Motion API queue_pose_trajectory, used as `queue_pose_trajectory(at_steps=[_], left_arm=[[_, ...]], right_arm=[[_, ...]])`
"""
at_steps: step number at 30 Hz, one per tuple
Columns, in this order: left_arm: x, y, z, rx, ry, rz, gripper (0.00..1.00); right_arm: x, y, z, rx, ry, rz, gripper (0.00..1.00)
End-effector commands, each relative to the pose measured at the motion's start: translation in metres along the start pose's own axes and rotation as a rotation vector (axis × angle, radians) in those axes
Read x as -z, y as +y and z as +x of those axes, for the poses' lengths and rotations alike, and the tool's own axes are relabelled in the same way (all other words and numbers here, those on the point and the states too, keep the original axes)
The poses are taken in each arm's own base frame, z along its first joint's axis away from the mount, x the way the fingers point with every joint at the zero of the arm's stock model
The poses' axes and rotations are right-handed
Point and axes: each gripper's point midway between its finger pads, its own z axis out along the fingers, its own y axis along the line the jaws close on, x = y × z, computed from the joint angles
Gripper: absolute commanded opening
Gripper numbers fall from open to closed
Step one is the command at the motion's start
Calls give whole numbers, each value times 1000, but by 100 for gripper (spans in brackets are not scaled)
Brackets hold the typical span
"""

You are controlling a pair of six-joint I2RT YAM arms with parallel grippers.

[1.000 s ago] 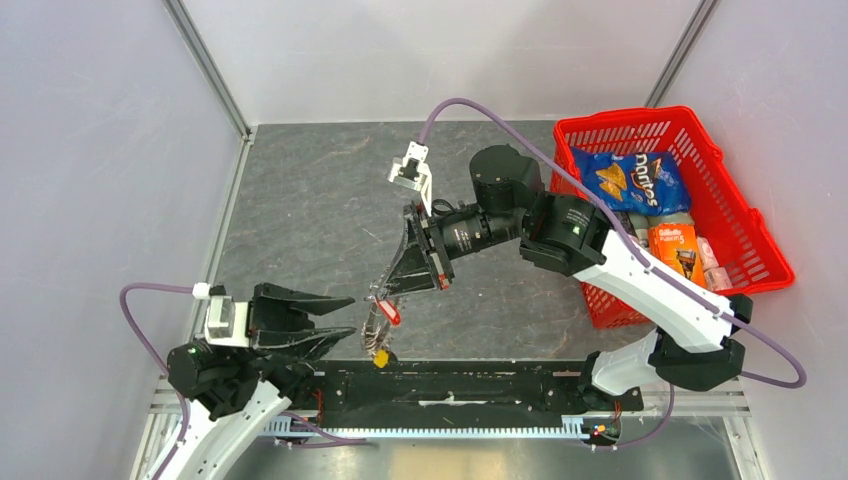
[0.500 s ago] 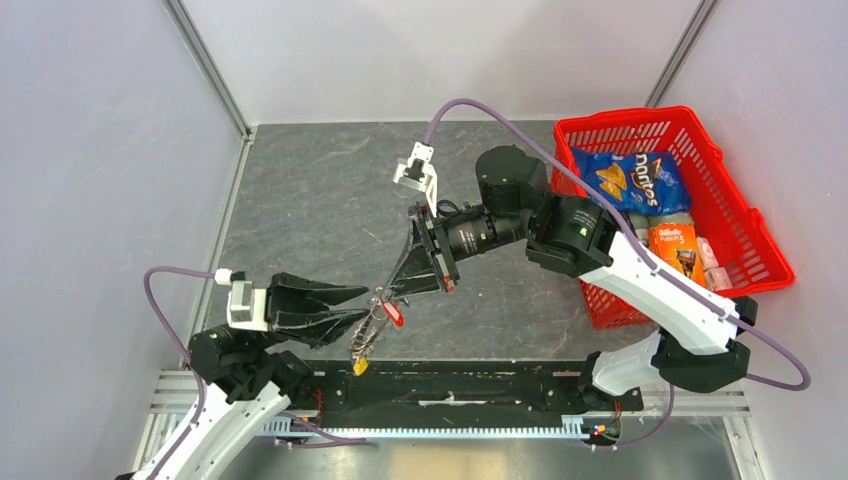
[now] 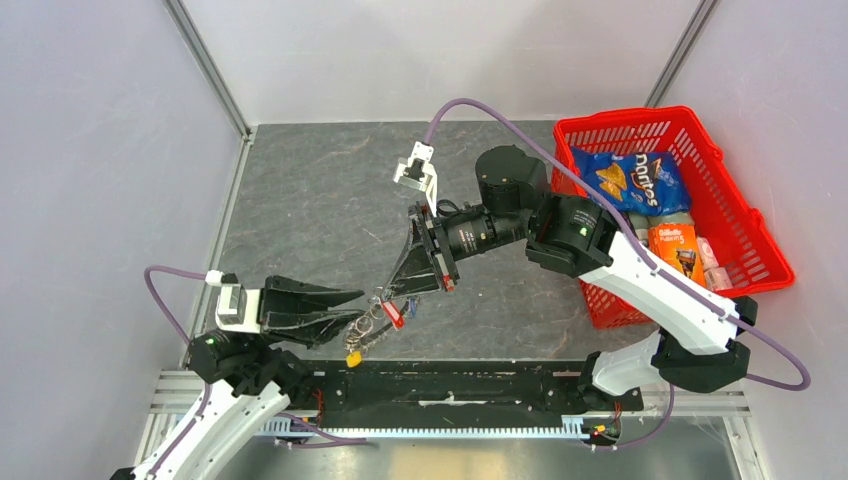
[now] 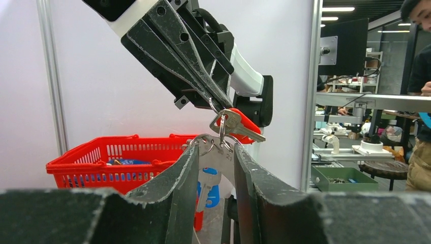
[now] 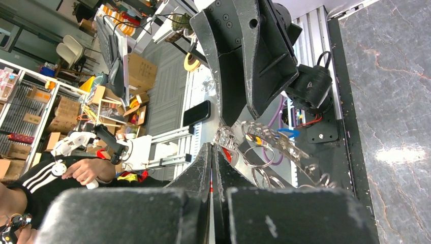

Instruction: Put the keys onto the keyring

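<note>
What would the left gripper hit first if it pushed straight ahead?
The key bunch hanging from the right gripper: it sits between the left gripper's tips. Behind it comes the right gripper itself, though depth is unclear.

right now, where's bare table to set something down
Free: the far-left part of the table, bordered by the left wall, the back wall and the right arm. Crowded: front middle, where the left gripper and right gripper meet at the keys; the basket fills the right side.
</note>
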Motion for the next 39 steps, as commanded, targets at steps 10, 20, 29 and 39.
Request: queue_pose_trajectory(at_steps=[10, 20, 29, 39], left_arm=[[-3, -7, -3, 22, -25, 53, 33], [-6, -8, -2, 38, -32, 82, 30], [-5, -9, -2, 37, -32, 88, 27], [-3, -9, 3, 42, -19, 81, 22]], right_arm=[[0, 16, -14, 31, -44, -61, 0], [-6, 12, -17, 29, -44, -61, 0], [-8, 10, -17, 23, -41, -63, 0], [-8, 11, -18, 20, -46, -69, 0]])
